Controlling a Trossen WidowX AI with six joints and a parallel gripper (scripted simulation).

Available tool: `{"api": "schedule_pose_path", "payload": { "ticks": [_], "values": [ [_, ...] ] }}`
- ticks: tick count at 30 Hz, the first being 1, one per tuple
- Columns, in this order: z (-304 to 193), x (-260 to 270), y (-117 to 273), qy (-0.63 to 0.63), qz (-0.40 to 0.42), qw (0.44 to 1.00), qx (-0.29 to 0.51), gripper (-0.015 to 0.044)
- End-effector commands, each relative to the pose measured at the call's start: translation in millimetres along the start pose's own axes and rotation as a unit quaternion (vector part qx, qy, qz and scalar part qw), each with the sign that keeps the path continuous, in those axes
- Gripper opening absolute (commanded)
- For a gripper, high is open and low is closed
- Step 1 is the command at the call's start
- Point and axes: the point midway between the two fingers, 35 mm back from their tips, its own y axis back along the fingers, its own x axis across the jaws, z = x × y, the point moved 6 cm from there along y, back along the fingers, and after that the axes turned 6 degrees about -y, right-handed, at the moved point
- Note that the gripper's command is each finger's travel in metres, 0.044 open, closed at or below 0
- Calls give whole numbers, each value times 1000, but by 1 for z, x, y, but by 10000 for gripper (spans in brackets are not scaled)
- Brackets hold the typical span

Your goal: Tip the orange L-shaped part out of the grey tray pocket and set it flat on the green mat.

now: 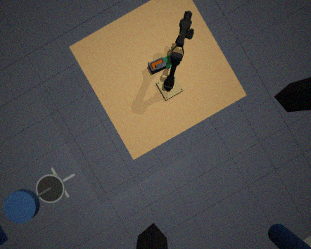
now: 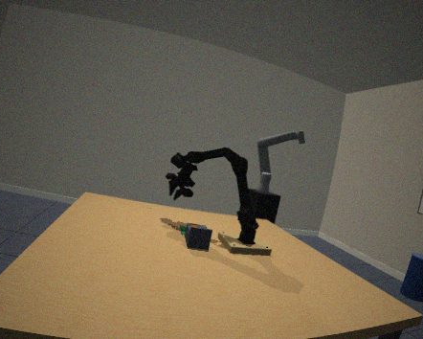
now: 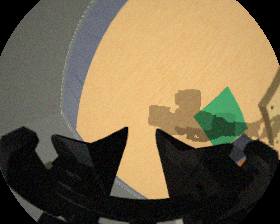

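Here, working from the left of your top view, you are seeing the grey tray (image 1: pixel 155 65) lying on the wooden table (image 1: pixel 112 102), with the orange L-shaped part (image 1: pixel 158 62) sitting flush in its pocket. Just to the right of the tray, the green mat (image 1: pixel 167 62) is showing only as a sliver, because the black arm (image 1: pixel 176 60) is crossing above it. Right of that again, the arm is rising from its base plate (image 1: pixel 169 90) and reaching away toward the far side of the table, past the tray and mat.

In your exterior view the gripper (image 2: pixel 181 186) is hanging high over the table, left of the tray (image 2: pixel 198 237), well apart from it and touching nothing. A small edge of orange (image 2: pixel 194 225) is showing at the tray's top, and a bit of green (image 2: pixel 183 230) is peeking out at its left side.

In your wrist view the two dark fingers are standing partly closed, with bare table top showing in the gap between them, so the gripper (image 3: pixel 140 152) is gripping nothing. To their right the mat (image 3: pixel 221 117) is lying under the arm's shadow, and a speck of orange (image 3: pixel 240 160) is showing at the frame's lower right edge.
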Motion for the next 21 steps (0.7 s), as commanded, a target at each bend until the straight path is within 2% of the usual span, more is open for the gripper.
{"api": "schedule_pose_path", "payload": {
  "ticks": [1,4,8,12,18,19,21],
  "values": [
    [-50,-42,20,179,-32,983,27,180],
    [-87,-85,39,341,-55,937,52,180],
    [-121,-147,68,538,-78,835,87,180],
    [-137,-211,96,721,-93,676,123,180],
    [-130,-297,136,906,-97,375,170,180],
    [-128,-304,139,917,-96,347,174,180],
    [-127,-306,140,920,-96,337,175,180]
  ]
}}
